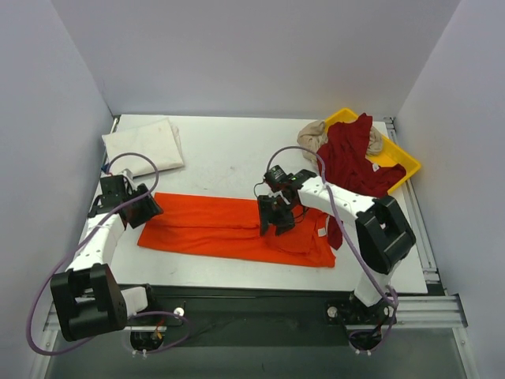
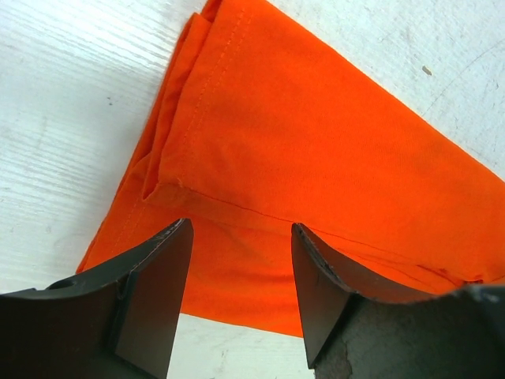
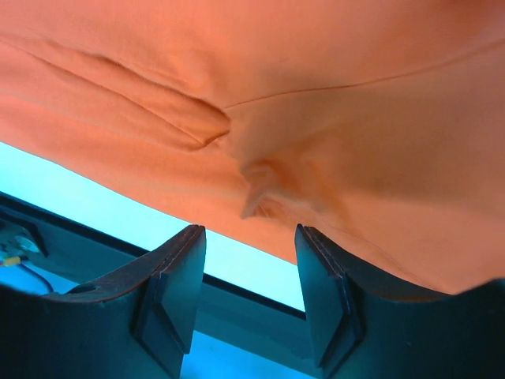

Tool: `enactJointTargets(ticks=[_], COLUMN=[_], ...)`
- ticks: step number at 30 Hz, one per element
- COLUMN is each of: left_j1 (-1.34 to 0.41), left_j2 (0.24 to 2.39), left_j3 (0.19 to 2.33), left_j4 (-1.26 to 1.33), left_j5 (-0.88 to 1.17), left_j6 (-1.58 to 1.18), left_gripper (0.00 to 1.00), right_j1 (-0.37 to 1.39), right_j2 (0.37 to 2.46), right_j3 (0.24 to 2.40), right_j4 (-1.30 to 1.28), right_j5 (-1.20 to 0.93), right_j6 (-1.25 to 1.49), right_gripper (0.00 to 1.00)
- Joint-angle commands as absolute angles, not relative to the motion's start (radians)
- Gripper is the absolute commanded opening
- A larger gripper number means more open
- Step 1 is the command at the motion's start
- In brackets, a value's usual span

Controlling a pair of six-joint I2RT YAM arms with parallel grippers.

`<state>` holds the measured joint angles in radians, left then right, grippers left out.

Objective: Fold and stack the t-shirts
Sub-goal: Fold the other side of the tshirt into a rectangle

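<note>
Dark red t-shirt [image 1: 351,158] shows only from above.

The left black two-finger gripper [image 1: 147,210] hung low at the end of its bent white arm, jaws parted and gripping nothing. The right black two-finger gripper [image 1: 278,223] pointed downward (its white forearm stretched out behind it), dark fingers [image 3: 177,276] likewise spread apart, holding nothing.
</note>
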<state>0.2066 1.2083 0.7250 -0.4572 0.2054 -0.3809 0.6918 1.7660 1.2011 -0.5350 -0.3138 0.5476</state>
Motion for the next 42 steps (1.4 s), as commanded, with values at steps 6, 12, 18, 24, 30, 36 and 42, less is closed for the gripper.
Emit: enactJointTargets(ticks=[6, 12, 18, 24, 30, 36, 42], left_j1=[0.023, 0.026, 0.049, 0.06, 0.107, 0.152, 0.158], left_j2=[1.268, 1.437, 1.597, 1.623, 1.621, 1.637, 1.654], left_j3=[0.862, 0.897, 0.876, 0.831, 0.775, 0.736, 0.726], left_j4=[-0.335, -0.197, -0.092, -0.055, -0.048, -0.037, -0.038], left_j5=[0.153, 0.209, 0.236, 0.236, 0.233, 0.235, 0.227], left_j6=[-0.462, -0.552, -0.595, -0.61, -0.607, -0.6, -0.586], left_gripper=[0.63, 0.63, 0.63, 0.63, 0.63, 0.64, 0.64], right_j1=[0.444, 0.312, 0.241, 0.225, 0.222, 0.21, 0.19], right_j2=[1.62, 1.673, 1.776, 1.815, 1.839, 1.888, 1.916], right_j3=[1.253, 1.319, 1.347, 1.287, 1.238, 1.244, 1.261], right_j4=[-0.598, -0.595, -0.594, -0.589, -0.568, -0.56, -0.557], right_j5=[-0.233, -0.141, -0.127, -0.137, -0.123, -0.106, -0.089], right_j6=[0.439, 0.345, 0.344, 0.367, 0.396, 0.403, 0.397], right_gripper=[0.55, 0.61, 0.59, 0.49, 0.43, 0.38, 0.31])
